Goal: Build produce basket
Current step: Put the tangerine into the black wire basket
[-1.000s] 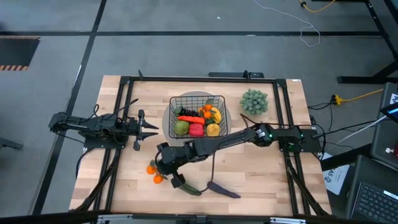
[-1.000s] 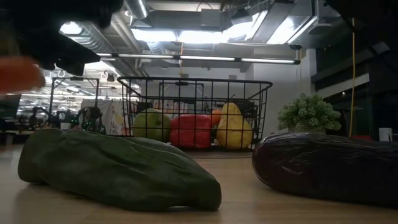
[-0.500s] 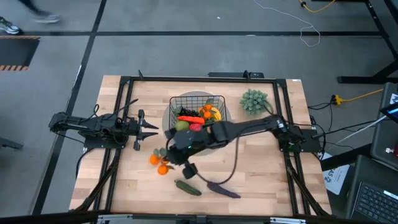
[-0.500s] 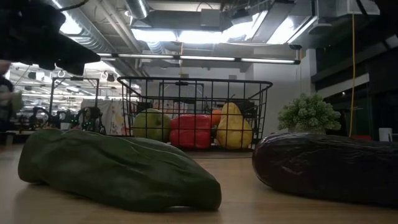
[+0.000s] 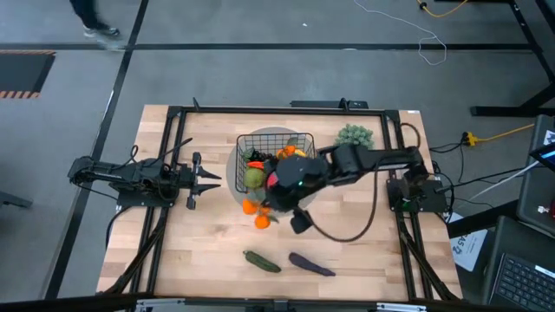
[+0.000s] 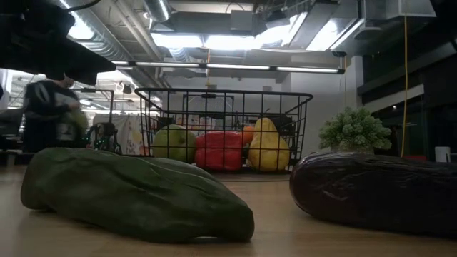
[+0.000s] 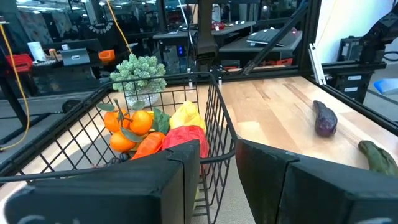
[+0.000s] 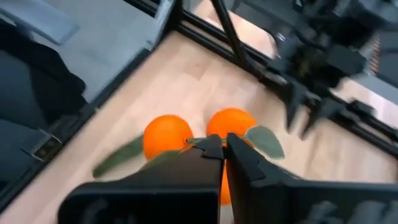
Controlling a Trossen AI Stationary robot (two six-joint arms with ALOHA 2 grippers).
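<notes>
left arm (image 5: 130,176): showing dark, jointed links with thin black cables running alongside
right arm (image 5: 373,160): showing black, rounded segments, a black cable looping beneath it
right gripper (image 8: 222,151): showing two matte black, angular fingers
left gripper (image 7: 219,171): showing broad, flat black fingers

The right gripper (image 5: 276,211) holds tangerines (image 5: 256,213) just beside the basket (image 5: 274,141), cucumber (image 5: 261,261) and eggplant (image 5: 310,263) nearer.
</notes>
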